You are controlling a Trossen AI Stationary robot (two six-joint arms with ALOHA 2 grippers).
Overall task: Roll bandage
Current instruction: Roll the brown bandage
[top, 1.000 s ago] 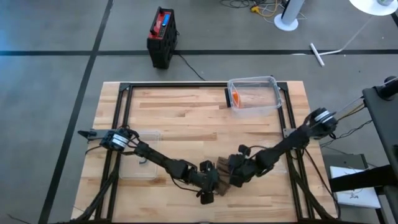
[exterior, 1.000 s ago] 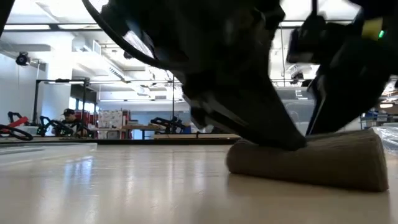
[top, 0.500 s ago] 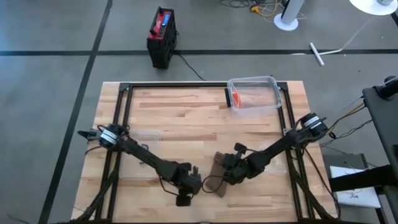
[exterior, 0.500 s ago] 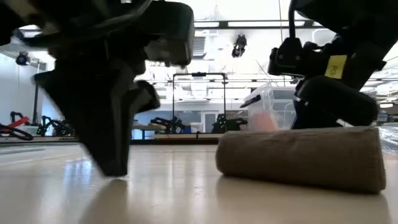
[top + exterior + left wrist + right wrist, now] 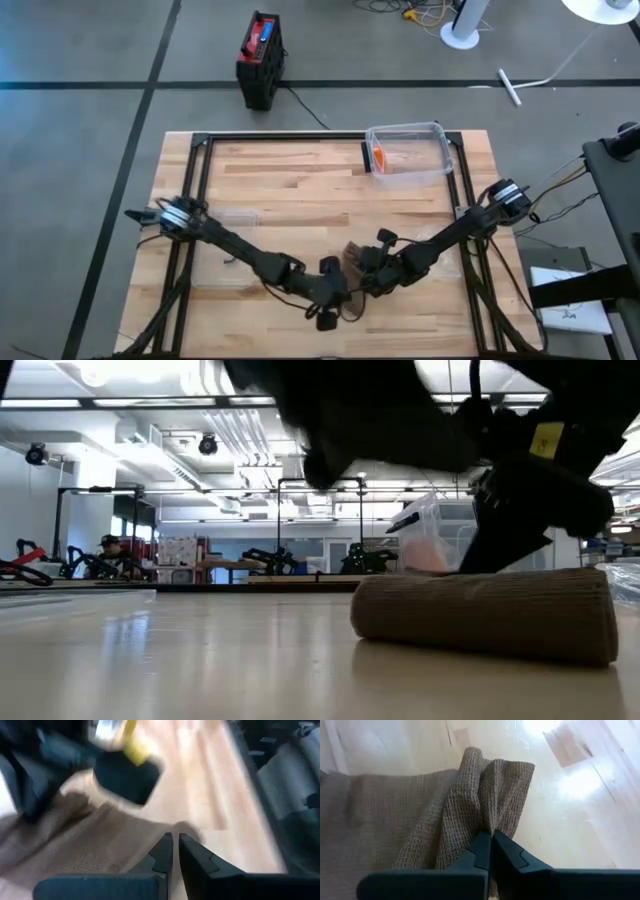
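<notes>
The clear box (image 5: 408,155) is holding something orange (image 5: 380,157). The right gripper (image 5: 490,845) is pinching the bandage (image 5: 420,820); the left gripper's (image 5: 175,851) fingers are nearly touching.

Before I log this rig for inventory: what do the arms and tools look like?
Two slim dark jointed arms with silver-collared shoulders and thin black cables. Left tool and right tool: two flat dark teal-black fingers, stepped at the tips. A yellow label marks one wrist.

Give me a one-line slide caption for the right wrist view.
Right tool shut, pinching a fold of the tan waffle-weave fabric bandage lying on the light wooden table.
</notes>
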